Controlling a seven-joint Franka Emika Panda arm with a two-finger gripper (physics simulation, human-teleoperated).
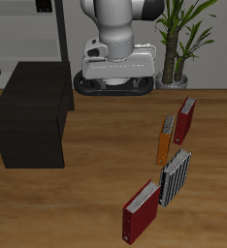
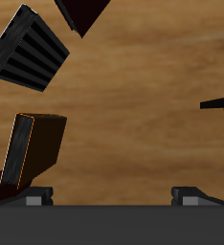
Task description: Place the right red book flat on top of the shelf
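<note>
The right red book (image 1: pixel 140 211) stands on edge at the table's back right, red cover with a white page edge, beside the orange book. In the wrist view only a dark corner of it (image 2: pixel 80 14) shows. The shelf (image 1: pixel 33 118) is a low matte-black cabinet with a bare flat top, well apart from the books; its edge shows in the wrist view (image 2: pixel 219 144). My gripper (image 2: pixel 114 196) is open and empty, high above the table's back part, over none of the books. Its white housing shows in the exterior view.
A thin orange book (image 1: pixel 164 139) and another red book (image 1: pixel 186 119) stand farther forward in the same row. The striped grey book (image 2: pixel 28 48) and orange book (image 2: pixel 33 148) show in the wrist view. A potted plant (image 1: pixel 181 39) and pale shelving (image 1: pixel 28 29) stand behind.
</note>
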